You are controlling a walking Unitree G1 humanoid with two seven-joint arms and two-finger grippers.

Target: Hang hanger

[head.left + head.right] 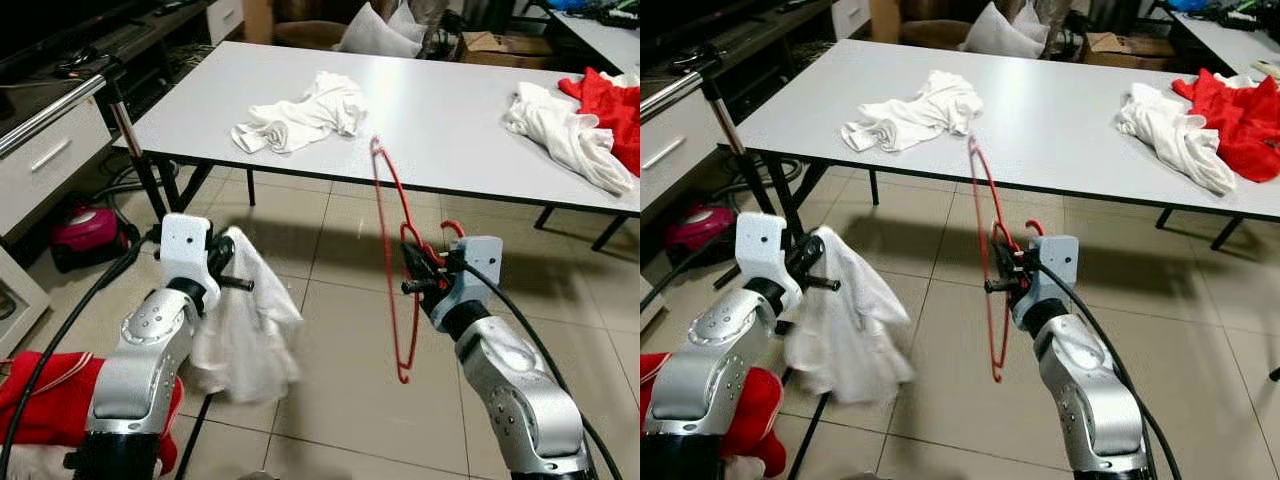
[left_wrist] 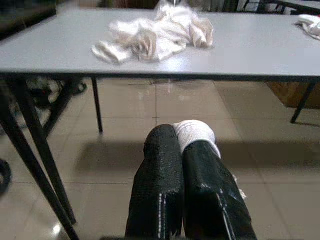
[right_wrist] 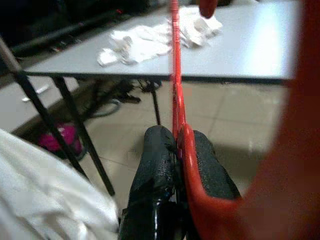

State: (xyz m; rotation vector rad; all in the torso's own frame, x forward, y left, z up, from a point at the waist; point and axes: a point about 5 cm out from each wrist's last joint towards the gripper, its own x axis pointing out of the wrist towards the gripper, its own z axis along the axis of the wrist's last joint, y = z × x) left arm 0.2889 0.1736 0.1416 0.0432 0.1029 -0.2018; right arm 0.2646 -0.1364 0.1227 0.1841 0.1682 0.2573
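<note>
My right gripper (image 1: pixel 420 268) is shut on a thin red hanger (image 1: pixel 389 235), held edge-on and upright above the tiled floor in front of the white table (image 1: pixel 440 110). In the right wrist view the red hanger (image 3: pixel 176 90) runs up between the black fingers (image 3: pixel 159 160). My left gripper (image 1: pixel 222 262) is shut on a white garment (image 1: pixel 248 325) that hangs down from it. In the left wrist view a bit of the white cloth (image 2: pixel 196 134) shows between the fingertips (image 2: pixel 162 150).
A crumpled white garment (image 1: pixel 300 112) lies on the table, with another white one (image 1: pixel 565 135) and a red one (image 1: pixel 605 105) at its right end. A metal rack pole (image 1: pixel 130 140) stands left. Red cloth (image 1: pixel 45 400) lies by my left arm. A pink appliance (image 1: pixel 85 230) sits under the cabinet.
</note>
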